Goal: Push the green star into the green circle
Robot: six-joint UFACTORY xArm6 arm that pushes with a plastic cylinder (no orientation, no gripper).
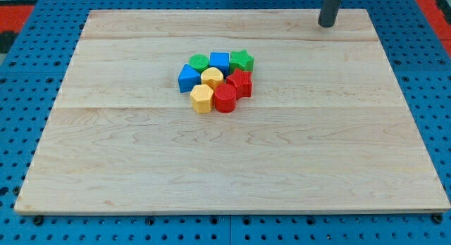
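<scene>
— Looking for the green star (242, 60) first: where is it sitting relative to my tip (327, 24)?

— It is sitting at the upper right corner of the cluster near the middle of the wooden board (141, 174). My tip is resting near the board's top edge, well apart from every block, up and to the view's right of the star. So the star is lying down and to the view's left from the tip.

— And the green circle (199, 61)?

— It is lying at the cluster's upper left, with the blue cube (220, 61) standing between the two green pieces, seemingly touching both. The line from star to circle is running almost straight toward the view's left.

— Is that making the approach awkward?

— I am judging that the tip needs to come down on the star's right side and push leftward; the cube is blocking a direct meeting, so it would likely be shoved along too.

— Is the rod holding anything?

— It is carrying nothing; it is a bare rod with no jaws to open or close.
</scene>
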